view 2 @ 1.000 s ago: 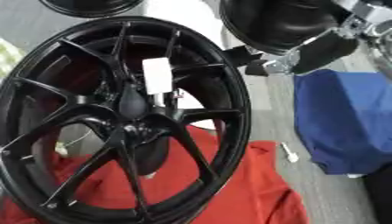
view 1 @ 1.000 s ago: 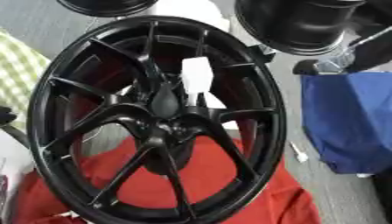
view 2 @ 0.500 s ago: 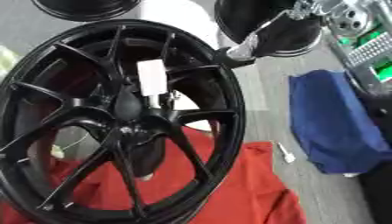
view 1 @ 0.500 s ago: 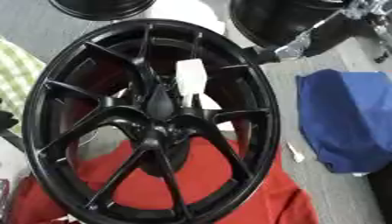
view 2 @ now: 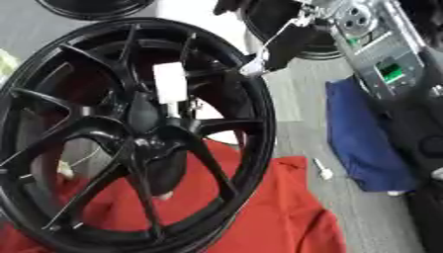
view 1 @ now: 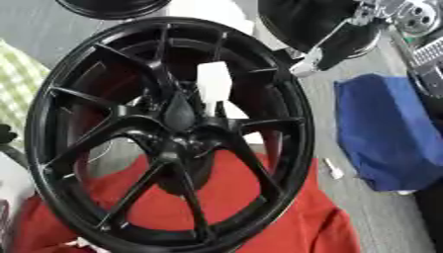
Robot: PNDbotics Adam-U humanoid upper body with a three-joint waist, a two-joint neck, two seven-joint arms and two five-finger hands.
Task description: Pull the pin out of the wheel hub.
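A black multi-spoke wheel hub (view 1: 173,133) stands tilted on a red cloth (view 1: 259,217). A white pin (view 1: 214,81) sticks out of it just above the centre, between two spokes. My right hand (view 1: 327,49) reaches in from the upper right on a silver-jointed arm (view 2: 363,24). Its fingers are straight and point down-left, and a pale fingertip (view 1: 304,68) hovers by the wheel's upper right rim. The hand holds nothing and is a short way right of the pin. My left hand just shows at the left edge.
A blue cloth bundle (view 1: 389,133) lies right of the wheel, with a small white object (view 1: 332,169) on the grey floor beside it. More black wheels (view 1: 112,6) sit at the top. A green checked cloth (view 1: 17,84) is at the left edge.
My right hand has come down from the upper right corner toward the wheel's upper right rim. The view has also shifted a little. The pin stays in the hub.
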